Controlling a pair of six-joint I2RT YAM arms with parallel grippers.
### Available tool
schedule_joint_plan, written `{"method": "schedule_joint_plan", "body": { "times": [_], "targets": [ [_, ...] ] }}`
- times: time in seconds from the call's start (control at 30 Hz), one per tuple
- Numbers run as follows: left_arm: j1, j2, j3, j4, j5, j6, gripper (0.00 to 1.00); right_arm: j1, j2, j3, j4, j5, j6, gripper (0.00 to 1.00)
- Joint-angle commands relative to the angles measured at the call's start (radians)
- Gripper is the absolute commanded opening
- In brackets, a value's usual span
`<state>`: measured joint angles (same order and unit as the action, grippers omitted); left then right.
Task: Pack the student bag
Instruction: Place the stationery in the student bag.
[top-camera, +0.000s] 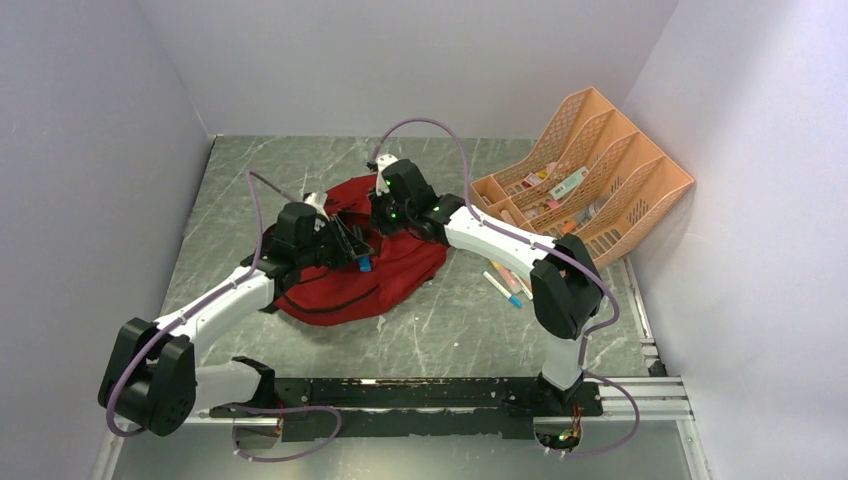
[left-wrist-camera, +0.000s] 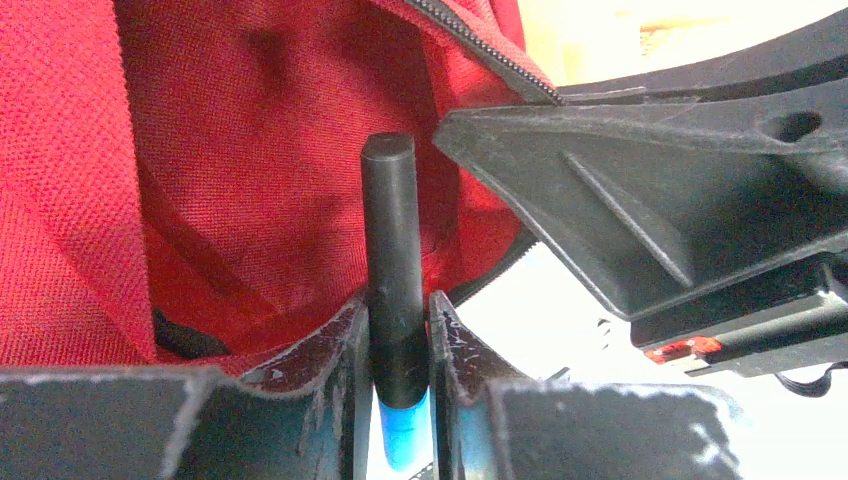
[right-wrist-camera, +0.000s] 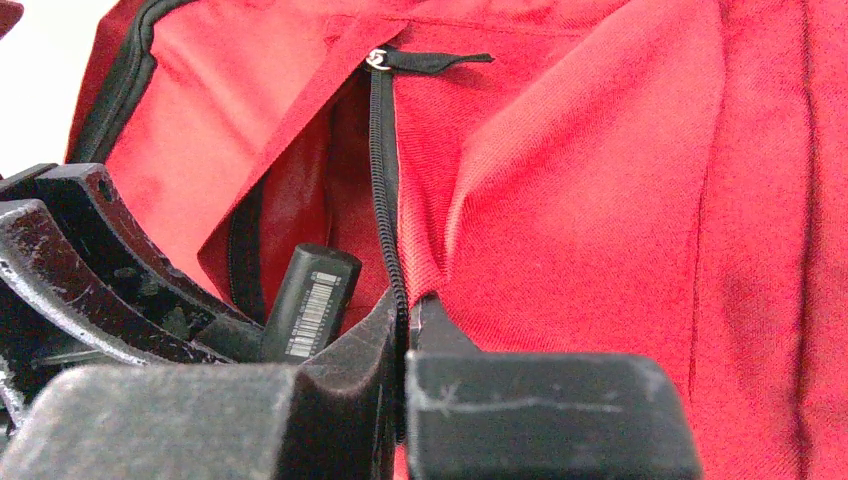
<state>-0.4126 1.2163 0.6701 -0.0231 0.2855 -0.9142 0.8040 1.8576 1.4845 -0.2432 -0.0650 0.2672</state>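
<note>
Pinching the zipper edge (right-wrist-camera: 385, 200) of the student bag (top-camera: 340, 290), the right gripper (right-wrist-camera: 405, 320) has its fingers pressed together on a fold of red fabric. This looks meant to lift that lip and hold the pocket mouth apart for the other arm. The left gripper (left-wrist-camera: 398, 322) is closed around a dark marker (left-wrist-camera: 390, 220) low on its barrel. The blue end sits toward the wrist and the blunt dark end points into the gap, so the marker seems lined up to slide in lengthwise. Its tip stands at the opening, beside the raised lip, and I cannot tell whether it has crossed inside yet. The bag lies flat near the middle of the table (top-camera: 450, 330), a little to the left, with both grippers meeting over its far half. Inside the opened pocket only red cloth and shadow show, with no contents I can name. Far right, against the wall, a peach mesh organiser (top-camera: 600, 160) leans back, and small stationery pieces lie in its compartments, too small to identify. A few loose pens (top-camera: 505, 285) lie on the table between the organiser and the bag.
</note>
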Motion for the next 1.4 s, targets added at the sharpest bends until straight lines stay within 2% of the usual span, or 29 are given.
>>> {"method": "schedule_joint_plan", "body": {
  "times": [0.0,0.33,0.53,0.77,0.8,1.1,1.27,1.37],
  "targets": [
    [-0.015,-0.013,-0.032,0.062,0.022,-0.019,0.10,-0.008,-0.066,-0.016,0.063,-0.009,0.016,0.00],
    [0.013,0.120,0.108,0.046,0.040,0.038,0.12,-0.008,-0.083,-0.035,0.062,-0.028,0.026,0.00],
    [0.076,0.176,0.144,0.070,0.075,0.045,0.12,-0.008,-0.093,-0.054,0.065,-0.040,0.035,0.00],
    [0.083,0.265,0.184,0.089,0.092,0.049,0.12,-0.006,-0.099,-0.054,0.072,-0.055,0.045,0.00],
    [0.083,0.274,0.188,0.094,0.093,0.046,0.13,-0.006,-0.100,-0.055,0.073,-0.057,0.045,0.00],
    [0.083,0.293,0.241,0.069,0.064,0.048,0.56,-0.006,-0.104,-0.069,0.074,-0.065,0.050,0.00],
    [0.083,0.271,0.242,0.051,0.064,0.060,0.62,-0.006,-0.107,-0.079,0.080,-0.064,0.051,0.00],
    [0.083,0.250,0.233,0.033,0.061,0.067,0.58,-0.007,-0.105,-0.081,0.085,-0.068,0.053,0.00]
  ]
}}
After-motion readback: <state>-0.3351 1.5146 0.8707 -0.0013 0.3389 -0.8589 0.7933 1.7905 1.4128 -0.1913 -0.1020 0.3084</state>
